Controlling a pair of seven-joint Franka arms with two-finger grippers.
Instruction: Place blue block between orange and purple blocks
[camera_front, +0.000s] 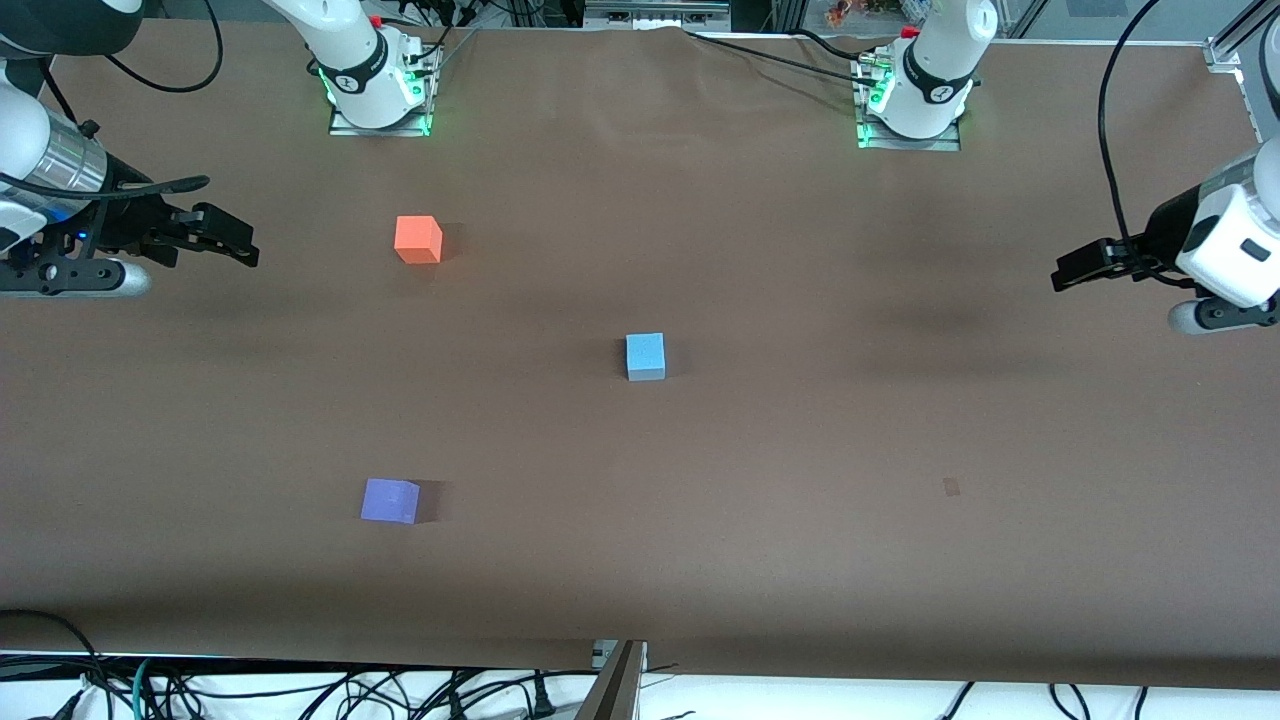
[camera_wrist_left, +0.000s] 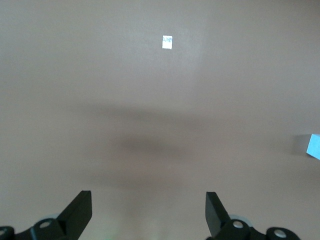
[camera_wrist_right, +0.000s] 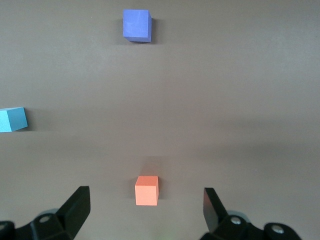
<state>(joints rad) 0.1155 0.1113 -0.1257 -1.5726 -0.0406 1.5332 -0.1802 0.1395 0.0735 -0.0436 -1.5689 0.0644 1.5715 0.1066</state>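
Note:
The blue block (camera_front: 645, 356) sits on the brown table near its middle. The orange block (camera_front: 418, 239) sits nearer the robot bases, toward the right arm's end. The purple block (camera_front: 390, 500) sits nearer the front camera than the orange block. My right gripper (camera_front: 228, 240) is open and empty, up beside the orange block at the right arm's end. In the right wrist view the orange block (camera_wrist_right: 146, 190) shows between the open fingers (camera_wrist_right: 79, 202), with the purple block (camera_wrist_right: 136, 25) and the blue block (camera_wrist_right: 12, 119) farther off. My left gripper (camera_front: 1068, 272) (camera_wrist_left: 148, 196) is open and empty at the left arm's end.
A small pale mark (camera_front: 951, 487) (camera_wrist_left: 167, 42) lies on the brown table (camera_front: 800, 450) toward the left arm's end. The blue block (camera_wrist_left: 314, 146) shows at the edge of the left wrist view. Cables hang past the table's edge nearest the front camera (camera_front: 400, 695).

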